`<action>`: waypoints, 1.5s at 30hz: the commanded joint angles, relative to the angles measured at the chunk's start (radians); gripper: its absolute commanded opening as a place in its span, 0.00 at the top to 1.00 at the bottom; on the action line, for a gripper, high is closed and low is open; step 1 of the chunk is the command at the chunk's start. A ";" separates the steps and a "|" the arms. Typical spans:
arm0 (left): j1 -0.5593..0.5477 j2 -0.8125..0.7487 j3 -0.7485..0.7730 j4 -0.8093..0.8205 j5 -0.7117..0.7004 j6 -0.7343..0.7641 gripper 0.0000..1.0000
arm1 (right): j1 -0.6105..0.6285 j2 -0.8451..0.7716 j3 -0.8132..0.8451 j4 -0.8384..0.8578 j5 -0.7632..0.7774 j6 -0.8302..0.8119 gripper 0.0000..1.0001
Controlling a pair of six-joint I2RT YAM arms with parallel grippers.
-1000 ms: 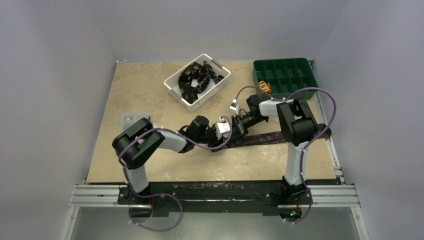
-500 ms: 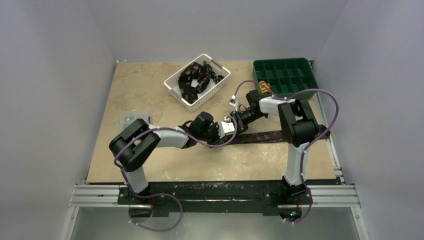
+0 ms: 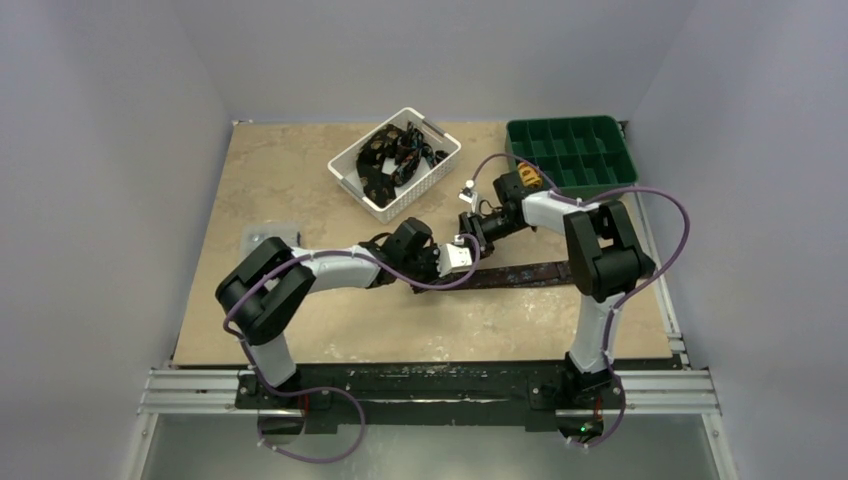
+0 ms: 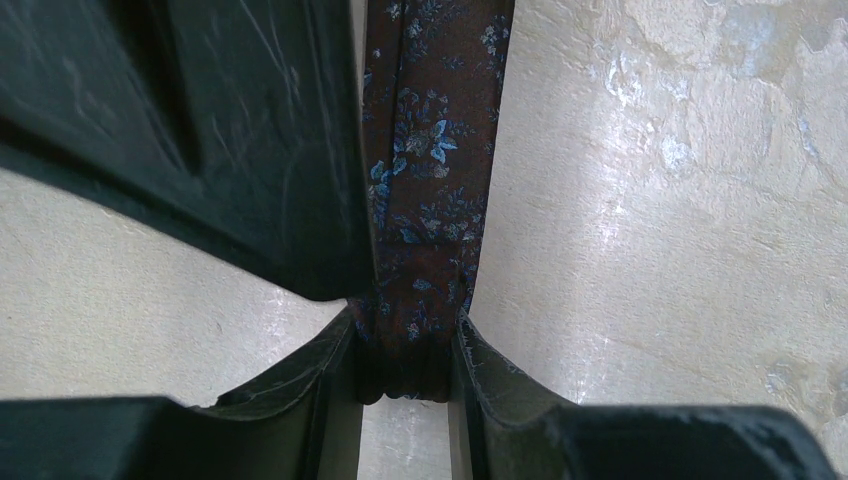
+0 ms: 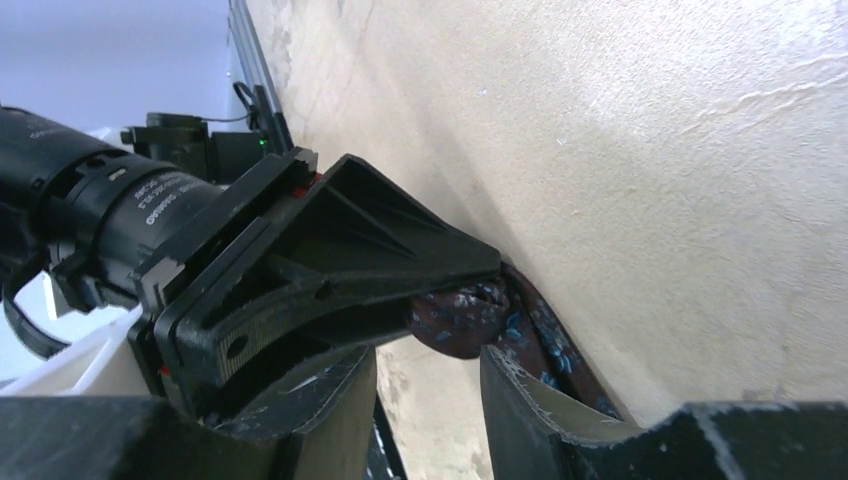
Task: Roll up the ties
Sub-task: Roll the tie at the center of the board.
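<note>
Right gripper had pulled back from left gripper toward far side, jaws parting; they stood apart, holding nothing. Left gripper jaws pinched folded end of dark brown fabric necktie with small blue flowers. Rest of necktie lay flat, stretched rightward across beige table. Judged: roll barely started, nearly whole length left. More dark ties waited, heaped in white plastic basket.

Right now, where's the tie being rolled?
In the top view the tie lies on the table's right half, nearer than the green tray, its left end pinched in the left gripper.
</note>
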 commanded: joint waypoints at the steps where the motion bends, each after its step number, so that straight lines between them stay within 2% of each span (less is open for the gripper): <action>1: 0.004 0.035 0.008 -0.122 -0.017 0.037 0.91 | 0.035 0.008 -0.042 0.138 -0.044 0.153 0.55; 8: 0.004 0.053 0.031 -0.135 -0.019 0.025 0.90 | 0.053 0.007 -0.108 0.270 -0.029 0.234 0.54; 16: 0.002 0.068 0.043 -0.141 -0.033 0.017 0.89 | 0.090 0.045 -0.102 0.289 0.035 0.255 0.58; 18: 0.000 0.074 0.051 -0.150 -0.039 0.016 0.88 | 0.090 0.064 -0.094 0.280 0.032 0.250 0.66; 19: -0.001 0.075 0.052 -0.151 -0.042 0.012 0.87 | 0.090 0.074 -0.089 0.268 0.032 0.236 0.75; 20: -0.001 0.077 0.053 -0.151 -0.044 0.011 0.84 | 0.090 0.081 -0.088 0.258 0.027 0.223 0.90; 21: -0.001 0.077 0.053 -0.151 -0.044 0.007 0.82 | 0.090 0.088 -0.087 0.243 0.025 0.201 1.00; 28: 0.011 0.054 0.015 -0.077 -0.017 -0.052 0.61 | 0.046 0.125 -0.088 0.132 0.042 0.058 1.00; 33: 0.050 0.029 -0.056 0.106 0.048 -0.111 0.43 | 0.018 0.137 -0.091 0.080 0.083 -0.025 1.00; 40: 0.059 0.001 -0.170 0.435 0.132 -0.157 0.37 | 0.003 0.142 -0.091 0.059 0.134 -0.047 1.00; 45: 0.048 0.031 -0.187 0.559 0.164 -0.204 0.36 | -0.009 0.140 -0.099 0.053 0.169 -0.057 1.00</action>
